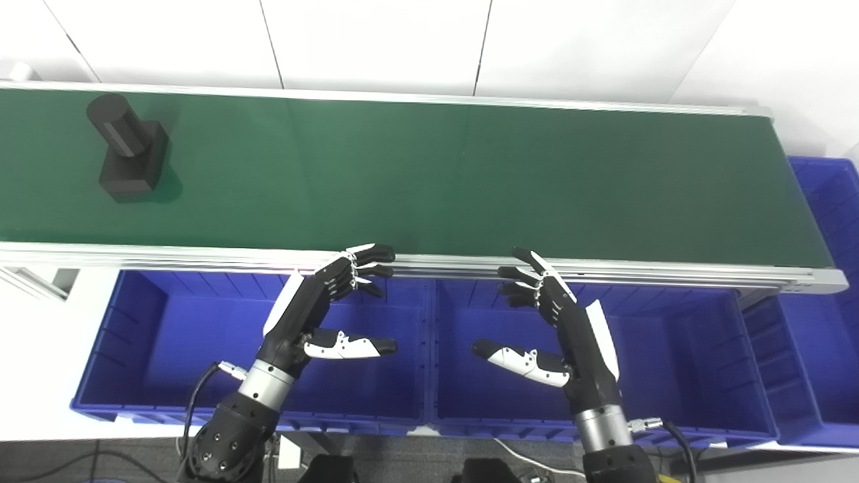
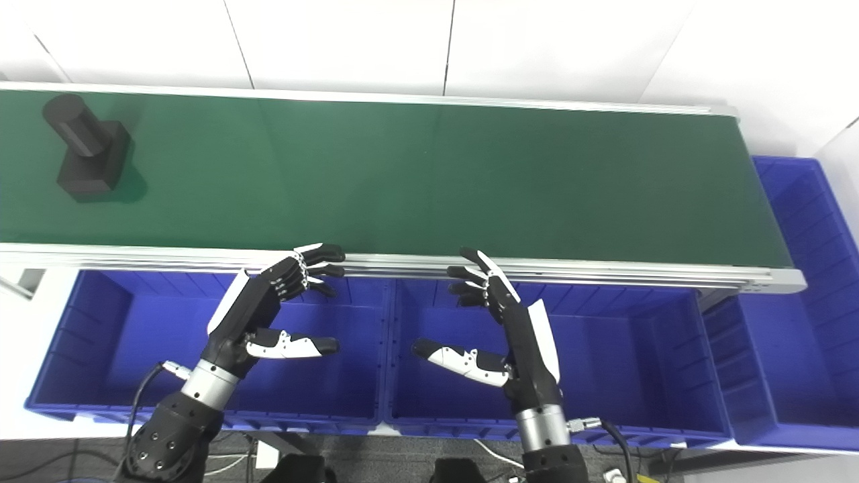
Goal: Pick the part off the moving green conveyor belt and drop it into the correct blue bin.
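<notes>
left hand (image 1: 315,305) and right hand (image 1: 570,329) spread, empty — part (image 1: 127,151) far left on belt (image 1: 470,181).

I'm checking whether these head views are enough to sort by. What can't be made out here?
- Far right blue bin: cut off by the right edge in both views; the belt end hides part of it.
- Left blue bin floor: partly hidden by the left hand.
- Middle blue bin floor: partly hidden by the right hand.
- Black part: its far side faces away.
</notes>
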